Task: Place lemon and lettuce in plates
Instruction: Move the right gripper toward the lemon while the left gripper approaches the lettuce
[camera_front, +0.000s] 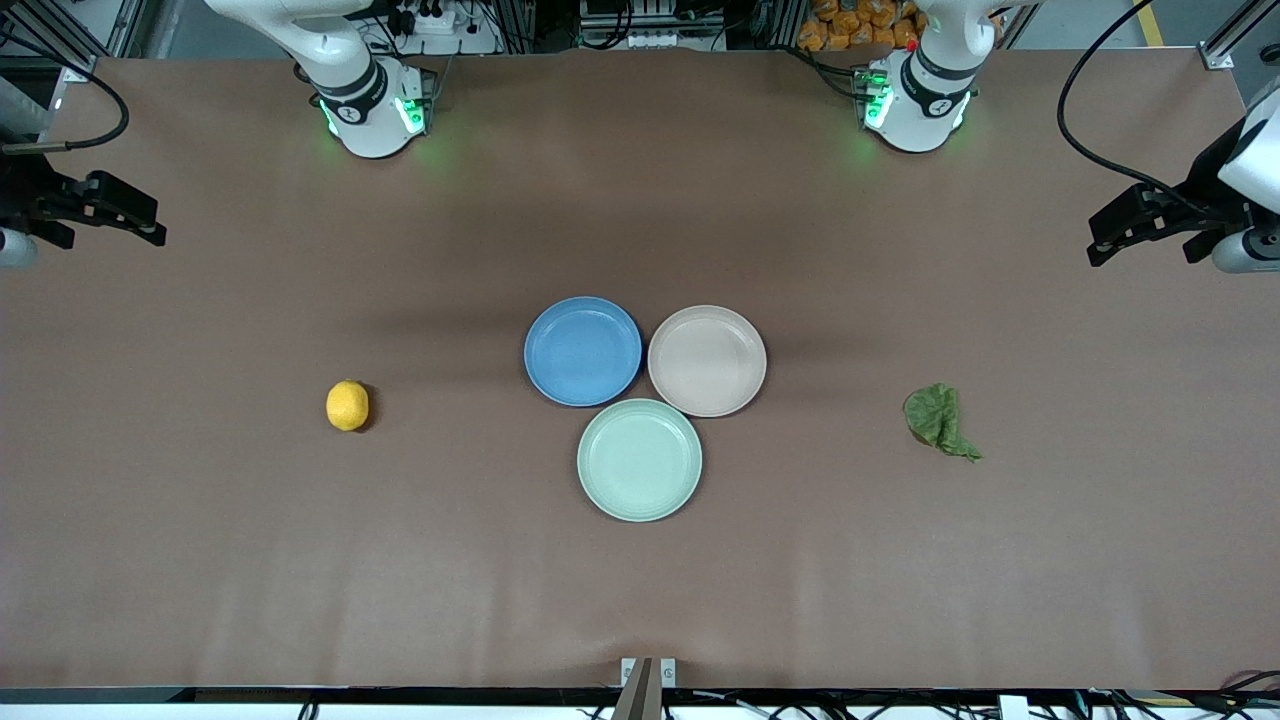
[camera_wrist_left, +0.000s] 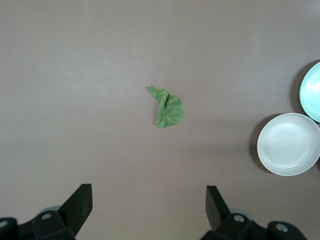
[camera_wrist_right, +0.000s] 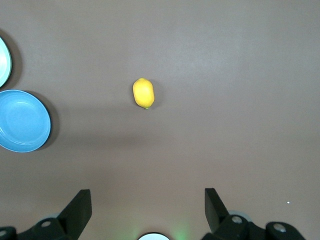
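Observation:
The yellow lemon (camera_front: 347, 405) lies on the table toward the right arm's end; it also shows in the right wrist view (camera_wrist_right: 143, 93). The green lettuce (camera_front: 938, 418) lies toward the left arm's end and shows in the left wrist view (camera_wrist_left: 168, 108). The blue plate (camera_front: 583, 350) and the beige-pink plate (camera_front: 707, 360) sit side by side mid-table, both empty. My right gripper (camera_front: 135, 215) hangs open and empty over the table's edge at its end, apart from the lemon. My left gripper (camera_front: 1125, 230) hangs open and empty over its end, apart from the lettuce.
A pale mint-green plate (camera_front: 639, 459) touches both plates and lies nearer to the front camera, empty. The two arm bases (camera_front: 375, 110) stand along the table's edge farthest from the front camera. Brown tabletop surrounds everything.

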